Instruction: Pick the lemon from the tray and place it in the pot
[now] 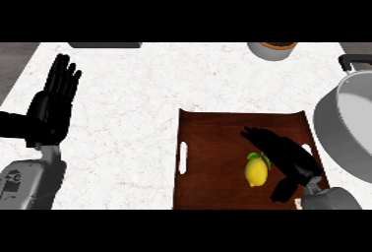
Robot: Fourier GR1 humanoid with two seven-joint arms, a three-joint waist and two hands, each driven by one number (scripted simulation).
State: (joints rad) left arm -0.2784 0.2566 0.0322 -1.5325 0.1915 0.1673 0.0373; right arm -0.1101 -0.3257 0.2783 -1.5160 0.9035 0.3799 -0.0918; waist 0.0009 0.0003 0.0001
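Head view: lemon (256,172) beside fingers (263,139), right hand (294,160)

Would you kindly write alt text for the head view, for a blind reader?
The open right robot hand is over a brown wooden tray, just right of the yellow lemon lying on it. A grey metal pot stands right of the tray; the open left robot hand rests at the left, fingers up.
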